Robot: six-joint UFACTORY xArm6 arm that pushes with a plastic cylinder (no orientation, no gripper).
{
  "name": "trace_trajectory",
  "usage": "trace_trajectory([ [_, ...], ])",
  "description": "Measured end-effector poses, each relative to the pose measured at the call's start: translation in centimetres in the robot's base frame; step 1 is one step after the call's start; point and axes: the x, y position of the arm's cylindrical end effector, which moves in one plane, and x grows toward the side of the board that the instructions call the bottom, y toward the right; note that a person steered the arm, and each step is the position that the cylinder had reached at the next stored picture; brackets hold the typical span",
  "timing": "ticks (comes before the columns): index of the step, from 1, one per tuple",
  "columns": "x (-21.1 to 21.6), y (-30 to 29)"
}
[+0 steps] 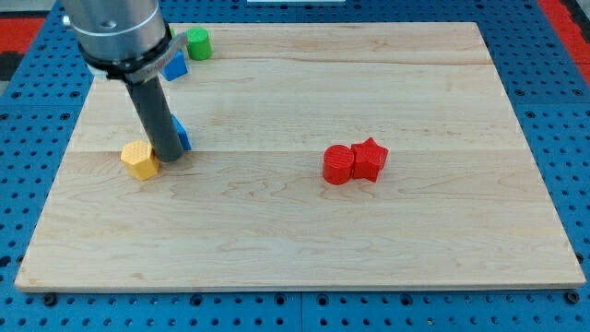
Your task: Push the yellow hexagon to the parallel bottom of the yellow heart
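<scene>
One block touched: my tip [171,157] meets the yellow hexagon [140,160] near the desk's [304,240] left edge.
No jaws on my end effector; pushing off-centre could spin the hexagon astray, and no yellow heart shows.

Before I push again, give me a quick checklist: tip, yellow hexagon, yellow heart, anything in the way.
1. My tip on the board: ok, down at the yellow hexagon's right edge.
2. Yellow hexagon in view: ok, near the view's left, well inside the board edge.
3. Yellow heart located: not ok, no yellow heart shows in this view.
4. Blue block behind the rod: cannot tell whether it touches.
5. Red cylinder and red star: ok, touching each other, far to the right.
6. Green block: ok, far at the top.
</scene>
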Motion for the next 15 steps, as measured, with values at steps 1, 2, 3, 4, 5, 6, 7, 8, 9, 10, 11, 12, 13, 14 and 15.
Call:
trace_trajectory([
  [1, -3.5, 0.0],
  [2, -7.3, 0.3],
  [3, -10.5, 0.3],
  [4, -10.8, 4.7],
  [5, -5.2, 10.5],
  [6, 4.5, 9.5],
  [7, 9.8, 5.4],
  [8, 6.2, 0.5],
  [9, 4.6, -2.6],
  [10, 0.4, -3.3],
  [11, -3.3, -4.4],
  [12, -4.1, -4.6],
  [13, -3.5, -5.4],
  [14, -2.7, -6.3],
  [15, -4.3, -8.7],
])
